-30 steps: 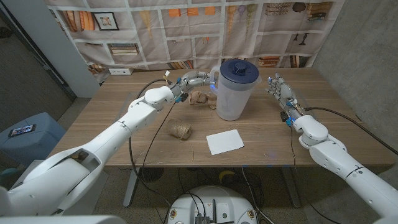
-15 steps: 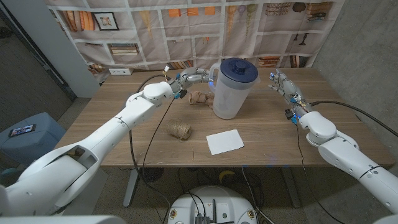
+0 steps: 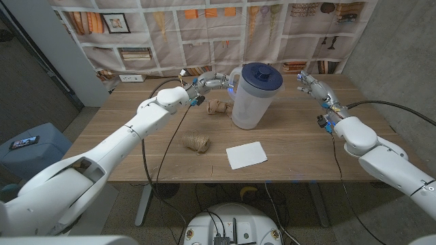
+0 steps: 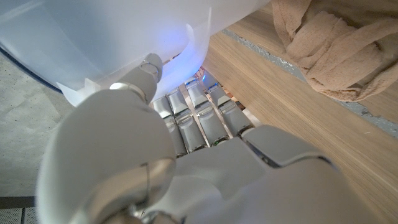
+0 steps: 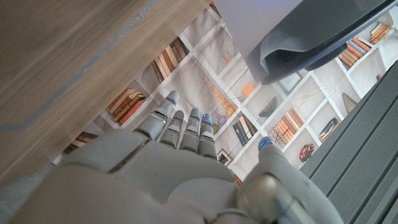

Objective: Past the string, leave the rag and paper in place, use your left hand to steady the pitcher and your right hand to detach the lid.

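A clear pitcher (image 3: 249, 105) with a dark blue lid (image 3: 261, 74) stands upright at the table's far middle. My left hand (image 3: 208, 82) reaches its handle side; in the left wrist view my left hand (image 4: 155, 143) has its fingers (image 4: 199, 121) slipped under a pale edge of the pitcher (image 4: 112, 31) and its thumb on top. My right hand (image 3: 314, 86) hovers to the pitcher's right, apart from it, holding nothing with its fingers spread. In the right wrist view my right hand (image 5: 180, 165) shows with straight fingers. The tan rag (image 3: 216, 106) lies beside the pitcher.
A ball of string (image 3: 196, 142) lies nearer the front edge, left of a white paper (image 3: 246, 154). The rag (image 4: 329, 46) is close by my left hand. A cable runs over the table (image 3: 122, 129) under the left arm. A printed curtain hangs behind.
My left hand has stayed at the pitcher's handle. The right hand has drifted back and to the right, farther from the pitcher. The pitcher has shifted slightly left.
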